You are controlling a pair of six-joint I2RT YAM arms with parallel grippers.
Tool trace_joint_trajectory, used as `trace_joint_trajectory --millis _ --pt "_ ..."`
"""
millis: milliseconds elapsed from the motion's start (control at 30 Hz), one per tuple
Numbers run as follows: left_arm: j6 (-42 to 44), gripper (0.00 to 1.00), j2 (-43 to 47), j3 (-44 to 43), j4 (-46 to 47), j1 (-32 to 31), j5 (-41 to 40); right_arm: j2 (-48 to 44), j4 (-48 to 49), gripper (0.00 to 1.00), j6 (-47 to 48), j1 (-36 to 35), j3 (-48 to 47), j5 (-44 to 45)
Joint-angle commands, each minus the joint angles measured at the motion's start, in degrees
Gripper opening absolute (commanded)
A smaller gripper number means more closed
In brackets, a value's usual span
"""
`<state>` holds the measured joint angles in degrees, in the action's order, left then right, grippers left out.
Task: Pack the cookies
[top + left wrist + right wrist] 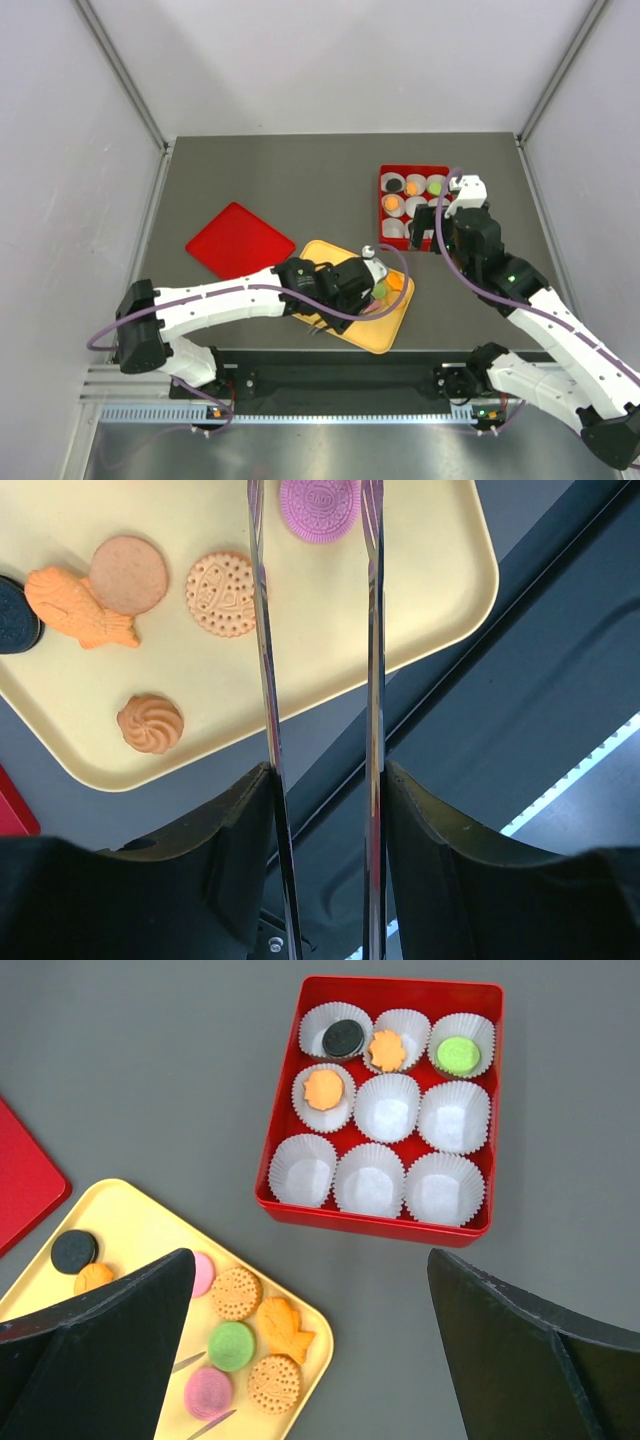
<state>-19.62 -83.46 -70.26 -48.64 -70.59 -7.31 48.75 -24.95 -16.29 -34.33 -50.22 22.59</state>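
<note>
On the gray desk, a red box sits to the right and a yellow tray lies near the front edge, with a flat red lid just left of the tray. Most of the cookies lie loose on the tray: a black one, a small orange one, a tan dotted round, an orange fish shape, a green disc, another tan round and two pink ones. One of the pink ones is half hidden behind a finger in the right wrist view. The box holds nine white paper cups in three rows of three. Four are filled: a black cookie, an orange one and a green one along the far row, and another orange one in the middle row, in the cup next to the black one. The other five cups are empty. The left end effector carries two long thin metal prongs that stand apart, one on each side of a pink cookie lying on the tray, and they do not appear to press on it. The right end effector hangs high over the right front corner of the box, its dark fingers spread wide with nothing between them.
</note>
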Motion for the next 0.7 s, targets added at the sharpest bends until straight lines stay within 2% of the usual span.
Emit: trace_joint_trajectory --millis 0,667 --pt "-0.42 0.50 -0.82 -2.16 -0.22 -0.60 -1.83 -0.85 2.19 1.00 -0.23 -0.13 -0.23 -0.09" --pt "0.37 0.53 -2.49 -3.31 -1.98 -0.60 -0.25 -0.32 2.27 1.00 -0.32 -0.13 -0.41 -0.18"
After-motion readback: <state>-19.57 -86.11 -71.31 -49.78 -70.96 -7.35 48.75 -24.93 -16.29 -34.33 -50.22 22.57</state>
